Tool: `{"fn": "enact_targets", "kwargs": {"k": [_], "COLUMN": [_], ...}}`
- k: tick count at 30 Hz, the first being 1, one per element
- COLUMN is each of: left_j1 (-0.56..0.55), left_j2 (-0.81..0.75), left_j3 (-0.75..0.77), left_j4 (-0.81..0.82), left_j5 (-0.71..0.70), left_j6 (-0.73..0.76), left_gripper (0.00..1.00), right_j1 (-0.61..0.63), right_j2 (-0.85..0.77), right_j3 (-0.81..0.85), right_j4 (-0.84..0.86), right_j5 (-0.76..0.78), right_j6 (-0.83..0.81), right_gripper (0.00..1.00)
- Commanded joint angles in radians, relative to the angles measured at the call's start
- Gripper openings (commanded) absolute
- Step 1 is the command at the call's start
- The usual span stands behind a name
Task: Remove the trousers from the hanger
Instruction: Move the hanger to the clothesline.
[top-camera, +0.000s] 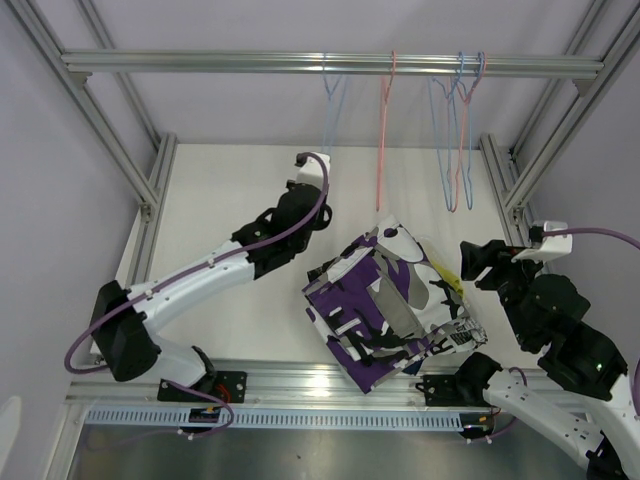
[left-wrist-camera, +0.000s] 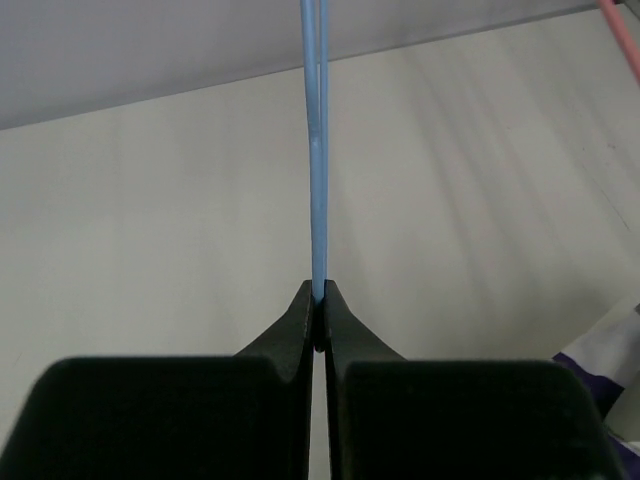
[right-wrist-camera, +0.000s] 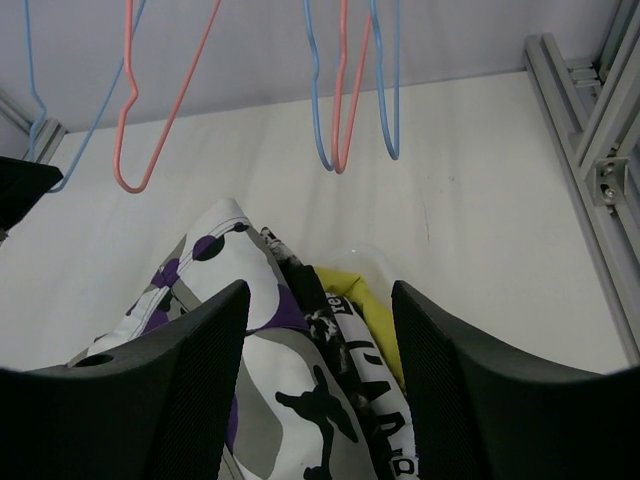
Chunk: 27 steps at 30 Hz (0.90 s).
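**Top external.** Heap of trousers (top-camera: 385, 310): lies on the worktop (top-camera: 230, 200), off every hanger, with the purple-white-black pair (top-camera: 360, 300) uppermost. Left arm: reaches from its base, left of the heap, in one long diagonal past the heap's far-left side, elbow low and wrist raised. Left hand (top-camera: 322, 160): sits beyond the heap, at the foot of a light-blue hanger (top-camera: 333, 100) hung from the rail (top-camera: 200, 63). Right arm: folds back on itself right of the heap, right hand (top-camera: 470, 262) aimed at the heap's right edge.

**Left wrist.** Left hand (left-wrist-camera: 319, 310): pinches tight on the light-blue hanger (left-wrist-camera: 317, 150), wire running straight up from the tips. Corner of the heap (left-wrist-camera: 610, 355) at lower right.

**Right wrist.** Right hand (right-wrist-camera: 318, 300): stands spread, holding nothing, fingers (right-wrist-camera: 190, 380) either side of the view, high up to the right of the heap (right-wrist-camera: 290, 400). Yellow pair (right-wrist-camera: 365, 310) on the heap's right side, black-and-white print (right-wrist-camera: 300, 285) just beside it. Pink hanger (right-wrist-camera: 150, 120) and other wire hangers dangling beyond the heap.
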Motion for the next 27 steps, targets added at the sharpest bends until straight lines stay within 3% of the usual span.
{"fn": "enact_targets", "kwargs": {"k": [1,3,5,7,9,10,13,21,25,27], "left_j1": [-0.054,-0.079,-0.096,-0.119,-0.140,-0.148,-0.172,-0.240,-0.263,-0.267], "left_j2": [0.064,0.107,0.131,0.156,0.165,0.164,0.142,-0.013,-0.115,-0.190], "left_j3": [0.088,0.115,0.154,0.166,0.180,0.180,0.177,0.117,0.143,0.154], "left_j4": [0.024,0.026,0.017,0.003,-0.015,-0.028,-0.097,-0.155,-0.290,-0.325], "left_j5": [-0.010,-0.022,-0.036,-0.053,-0.060,-0.082,-0.092,-0.131,-0.138,-0.135], "left_j6": [-0.032,-0.027,-0.027,-0.029,-0.026,-0.026,-0.059,-0.052,-0.050,-0.032], "left_gripper": [0.01,0.01,0.06,0.24,0.32,0.44,0.55,0.71,0.81,0.83], "right_j1": [0.007,0.008,0.010,0.013,0.016,0.019,0.026,0.033,0.031,0.033], "right_j2": [-0.015,-0.020,-0.021,-0.023,-0.024,-0.029,-0.030,0.012,0.071,0.118], "right_j3": [-0.003,-0.003,-0.002,-0.002,0.003,0.004,0.003,0.031,0.069,0.092], "right_j4": [0.026,0.023,0.023,0.020,0.017,0.017,0.016,0.002,-0.027,-0.033], "right_j5": [0.048,0.058,0.067,0.076,0.082,0.084,0.093,0.122,0.162,0.164], "right_j6": [0.021,0.022,0.024,0.024,0.024,0.025,0.027,0.024,0.021,0.004], "right_gripper": [0.63,0.63,0.64,0.64,0.64,0.64,0.64,0.65,0.67,0.74]}}
